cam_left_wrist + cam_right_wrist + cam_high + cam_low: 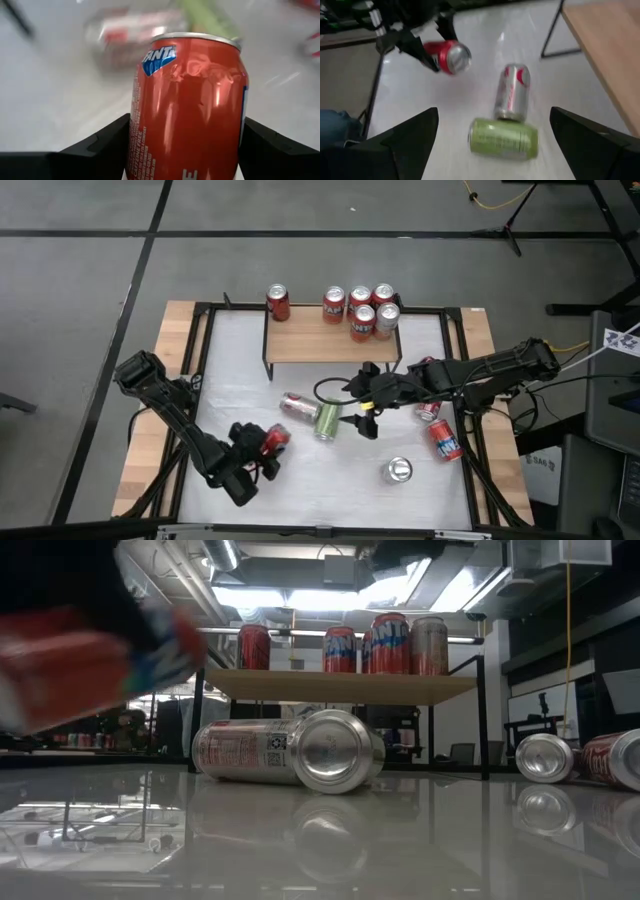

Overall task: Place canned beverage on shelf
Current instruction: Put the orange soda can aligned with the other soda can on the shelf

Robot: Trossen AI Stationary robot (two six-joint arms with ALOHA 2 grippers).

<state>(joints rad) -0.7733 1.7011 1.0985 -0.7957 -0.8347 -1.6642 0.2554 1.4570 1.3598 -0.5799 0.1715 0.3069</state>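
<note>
left hand (pixel 268 450) pinching red fanta can (pixel 187 107); right hand (pixel 362 412) spread over green can (pixel 504 138).

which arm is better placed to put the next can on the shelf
Left, probably. The left gripper already has its fingers around a red Fanta can, so it only needs carrying to the light-wood plank shelf. The right gripper is open and empty over the silver and green cans lying on the table.
</note>
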